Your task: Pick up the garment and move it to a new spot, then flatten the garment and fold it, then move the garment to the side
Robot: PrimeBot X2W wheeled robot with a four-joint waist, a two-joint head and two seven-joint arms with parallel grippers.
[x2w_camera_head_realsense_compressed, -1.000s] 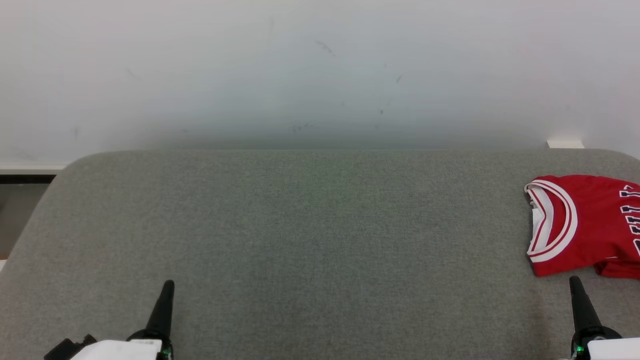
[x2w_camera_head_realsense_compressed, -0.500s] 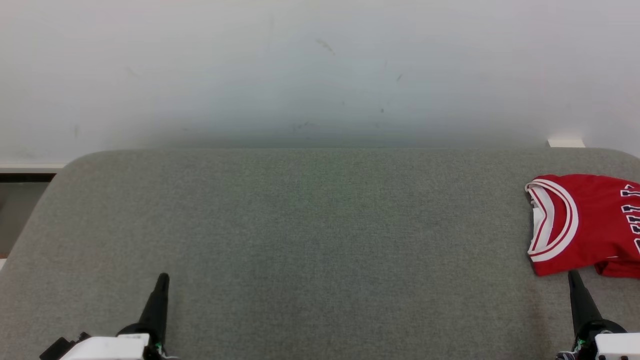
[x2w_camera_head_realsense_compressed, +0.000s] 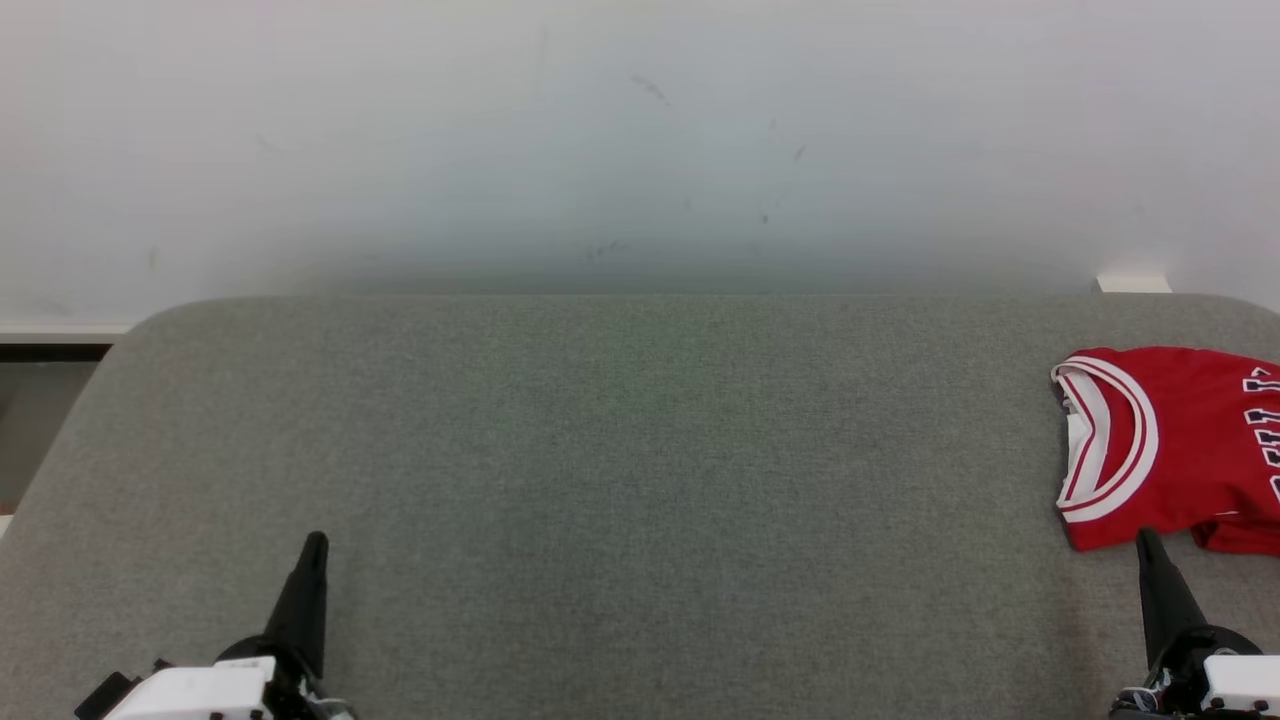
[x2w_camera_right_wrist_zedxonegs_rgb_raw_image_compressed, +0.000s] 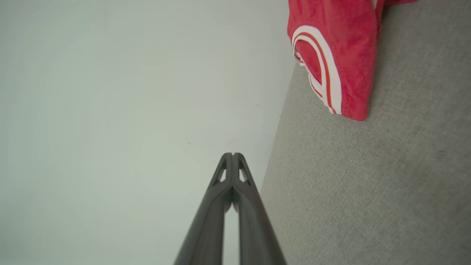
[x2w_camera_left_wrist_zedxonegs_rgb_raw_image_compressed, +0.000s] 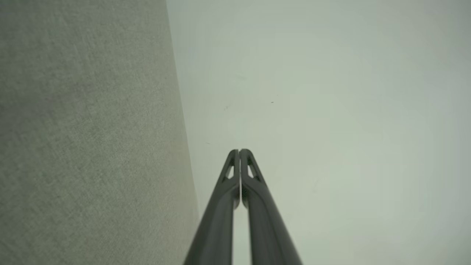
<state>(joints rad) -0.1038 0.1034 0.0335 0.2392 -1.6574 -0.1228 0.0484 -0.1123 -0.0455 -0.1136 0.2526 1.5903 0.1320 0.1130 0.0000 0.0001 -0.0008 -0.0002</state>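
Head view: red garment (x2w_camera_head_realsense_compressed: 1170, 450) on grey surface (x2w_camera_head_realsense_compressed: 600, 450), far right; L gripper (x2w_camera_head_realsense_compressed: 314, 542) & R gripper (x2w_camera_head_realsense_compressed: 1147, 537) both closed, empty.

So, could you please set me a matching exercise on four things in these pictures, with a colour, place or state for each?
Things:
1. garment
2. left gripper
3. right gripper
4. padded surface

Descriptions:
A. grey, bearing the garment
B. shut, at the lower left of the head view, far from the garment
C. red with white trim, at the surface's right end
D. shut, close to the garment's near edge

Pairs: 1-C, 2-B, 3-D, 4-A.
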